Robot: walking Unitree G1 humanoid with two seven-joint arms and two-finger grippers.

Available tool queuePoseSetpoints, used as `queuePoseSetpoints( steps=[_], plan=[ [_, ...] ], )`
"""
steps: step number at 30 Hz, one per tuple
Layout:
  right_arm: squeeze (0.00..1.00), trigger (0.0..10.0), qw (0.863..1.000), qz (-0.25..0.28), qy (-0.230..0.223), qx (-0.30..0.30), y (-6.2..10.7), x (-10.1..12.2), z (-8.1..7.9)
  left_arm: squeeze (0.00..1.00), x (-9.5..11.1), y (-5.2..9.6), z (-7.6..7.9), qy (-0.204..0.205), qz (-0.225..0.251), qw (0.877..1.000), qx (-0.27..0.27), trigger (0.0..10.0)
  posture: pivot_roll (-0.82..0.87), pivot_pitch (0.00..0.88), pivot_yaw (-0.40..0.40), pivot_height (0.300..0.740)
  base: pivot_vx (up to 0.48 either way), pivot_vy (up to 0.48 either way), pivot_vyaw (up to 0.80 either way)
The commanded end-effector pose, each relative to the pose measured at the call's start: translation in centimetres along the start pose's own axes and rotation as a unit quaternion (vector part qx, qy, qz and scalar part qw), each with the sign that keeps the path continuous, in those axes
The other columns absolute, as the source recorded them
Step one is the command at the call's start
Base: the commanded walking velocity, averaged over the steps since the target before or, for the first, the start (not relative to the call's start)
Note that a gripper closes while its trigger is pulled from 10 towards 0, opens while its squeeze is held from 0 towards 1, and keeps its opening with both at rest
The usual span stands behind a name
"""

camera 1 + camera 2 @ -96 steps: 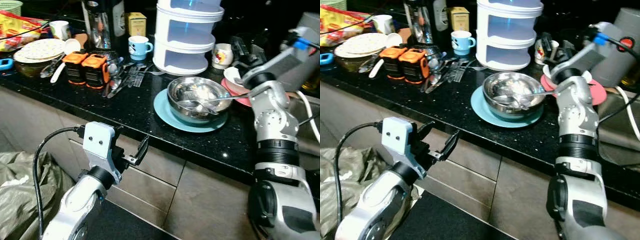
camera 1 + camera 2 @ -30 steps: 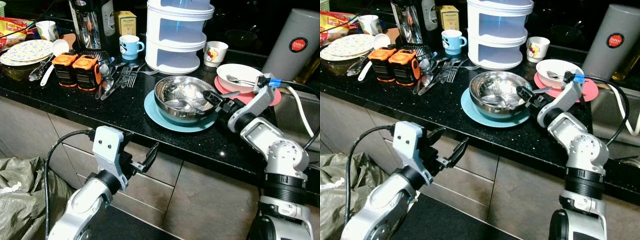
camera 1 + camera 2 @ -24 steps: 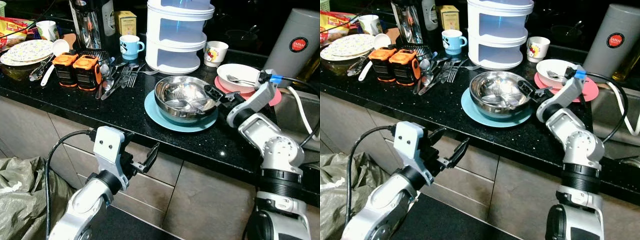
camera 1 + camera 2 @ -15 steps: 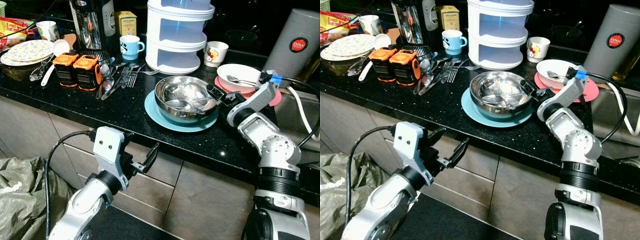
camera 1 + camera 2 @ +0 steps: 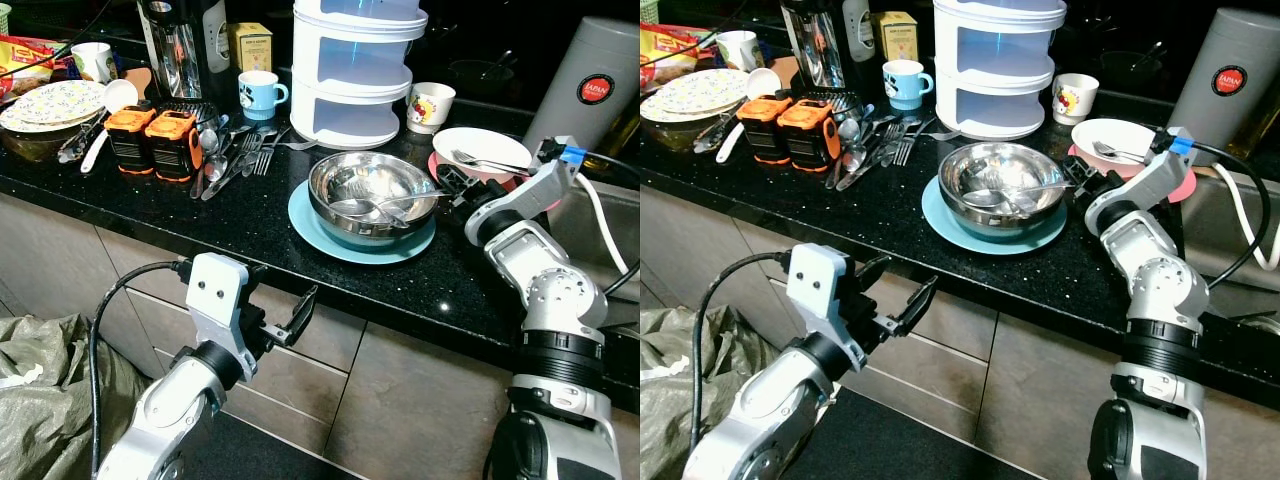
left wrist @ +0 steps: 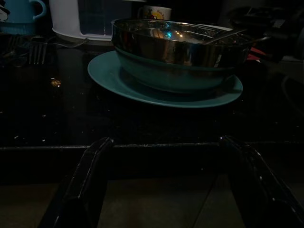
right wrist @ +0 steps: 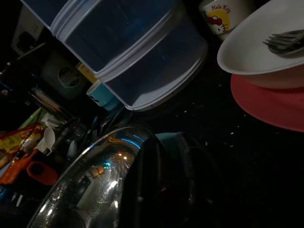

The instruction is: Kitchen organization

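Right gripper at right rim of round stainless steel bowl; finger spread not discernible, contact with rim uncertain in dark wrist view. Left gripper held below black speckled counter edge, fingers apart, holding nothing. Bowl seated on round teal plate, spoons inside, immediately left of right gripper, beyond left gripper.

Bare black counter lies open left of the round steel bowl on its teal plate. Behind it the white tiered container blocks; right, a white bowl.
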State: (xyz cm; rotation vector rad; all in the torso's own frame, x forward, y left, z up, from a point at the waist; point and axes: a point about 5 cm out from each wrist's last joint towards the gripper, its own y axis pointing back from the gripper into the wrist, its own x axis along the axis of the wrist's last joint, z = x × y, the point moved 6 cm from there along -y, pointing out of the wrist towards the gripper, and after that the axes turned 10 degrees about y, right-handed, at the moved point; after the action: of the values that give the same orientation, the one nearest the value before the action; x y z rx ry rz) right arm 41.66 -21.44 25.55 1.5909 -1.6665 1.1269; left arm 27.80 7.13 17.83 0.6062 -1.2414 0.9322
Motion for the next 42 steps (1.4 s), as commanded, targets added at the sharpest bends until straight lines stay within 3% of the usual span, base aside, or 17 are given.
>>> queuePoseSetpoints(
  steps=[1, 7, 15, 22, 26, 29, 31, 33, 36, 37, 38, 39, 40, 41, 42],
  plan=[
    [0.00, 0.0, 1.000, 0.004, -0.009, -0.003, -0.1, 0.1, 0.0, 0.00, 0.1, 0.1, -0.1, -0.006, 0.000, 1.000, 0.001, 10.0, 0.16, 0.000, -0.015, 0.740, 0.000, 0.000, 0.00],
    [0.00, 0.0, 0.999, 0.017, -0.026, 0.011, -0.4, 0.4, -0.9, 0.00, 0.2, 0.1, -0.3, -0.011, 0.000, 1.000, 0.003, 10.0, 0.16, 0.000, -0.016, 0.740, 0.000, 0.000, 0.00],
    [0.00, 0.0, 0.996, 0.080, -0.046, 0.016, -0.6, 2.9, -1.6, 0.00, 0.4, -0.1, -0.3, -0.013, 0.003, 1.000, 0.001, 10.0, 0.16, 0.000, -0.016, 0.740, 0.000, 0.000, 0.00],
    [0.00, 0.0, 0.995, 0.100, 0.013, 0.018, -0.4, 3.7, -2.0, 0.00, 0.4, -0.1, -0.3, -0.013, 0.003, 1.000, 0.000, 10.0, 0.16, 0.000, -0.016, 0.740, 0.000, 0.000, 0.00],
    [0.00, 0.0, 0.994, 0.105, 0.022, 0.022, -0.3, 3.8, -2.2, 0.00, 0.4, -0.1, -0.2, -0.013, 0.003, 1.000, 0.000, 10.0, 0.16, 0.000, -0.016, 0.740, 0.000, 0.000, 0.00],
    [0.00, 0.0, 0.988, 0.134, 0.067, 0.034, -0.2, 4.9, -3.2, 0.00, 0.4, -0.2, -0.2, -0.013, 0.005, 1.000, 0.000, 10.0, 0.16, 0.000, -0.016, 0.740, 0.000, 0.000, 0.00],
    [0.00, 0.0, 0.987, 0.138, 0.070, 0.034, -0.2, 5.1, -3.2, 0.00, 0.4, -0.2, -0.2, -0.013, 0.005, 1.000, 0.000, 10.0, 0.16, 0.000, -0.016, 0.740, 0.000, 0.000, 0.00],
    [0.00, 0.0, 0.987, 0.141, 0.069, 0.031, -0.2, 5.2, -3.2, 0.00, 0.4, -0.2, -0.2, -0.013, 0.005, 1.000, 0.000, 10.0, 0.16, 0.000, -0.015, 0.740, 0.000, 0.000, 0.00],
    [0.00, 0.0, 0.990, 0.140, -0.012, 0.016, -0.3, 5.2, -2.1, 0.00, 0.4, -0.2, -0.2, -0.011, 0.005, 1.000, 0.001, 10.0, 0.16, 0.000, -0.015, 0.740, 0.000, 0.000, 0.00],
    [0.00, 1.0, 0.989, 0.144, -0.032, 0.015, -0.3, 5.5, -1.8, 0.00, 0.4, -0.2, -0.2, -0.010, 0.005, 1.000, 0.001, 10.0, 0.16, 0.000, -0.015, 0.740, 0.000, 0.000, 0.00],
    [0.00, 1.0, 0.988, 0.148, -0.045, 0.014, -0.2, 5.6, -1.7, 0.00, 0.4, -0.1, -0.2, -0.010, 0.005, 1.000, 0.001, 10.0, 0.16, 0.000, -0.015, 0.740, 0.000, 0.000, 0.00],
    [0.00, 3.8, 0.986, 0.152, -0.059, 0.017, -0.2, 5.8, -1.7, 0.00, 0.4, -0.1, -0.2, -0.010, 0.005, 1.000, 0.001, 10.0, 0.16, 0.000, -0.014, 0.740, 0.000, 0.000, 0.00],
    [0.00, 3.8, 0.985, 0.155, -0.068, 0.018, -0.2, 6.0, -1.6, 0.00, 0.4, -0.1, -0.2, -0.009, 0.006, 1.000, 0.001, 10.0, 0.16, 0.000, -0.014, 0.740, 0.000, 0.000, 0.00],
    [0.00, 5.5, 0.984, 0.157, -0.078, 0.019, -0.1, 6.2, -1.6, 0.00, 0.5, -0.1, -0.2, -0.009, 0.006, 1.000, 0.002, 10.0, 0.16, 0.000, -0.013, 0.740, 0.000, 0.000, 0.00],
    [0.00, 10.0, 0.983, 0.162, -0.088, 0.023, -0.1, 6.5, -1.6, 0.00, 0.5, -0.1, -0.2, -0.009, 0.006, 1.000, 0.002, 10.0, 0.16, 0.000, -0.013, 0.740, 0.000, 0.000, 0.00]
  ],
)
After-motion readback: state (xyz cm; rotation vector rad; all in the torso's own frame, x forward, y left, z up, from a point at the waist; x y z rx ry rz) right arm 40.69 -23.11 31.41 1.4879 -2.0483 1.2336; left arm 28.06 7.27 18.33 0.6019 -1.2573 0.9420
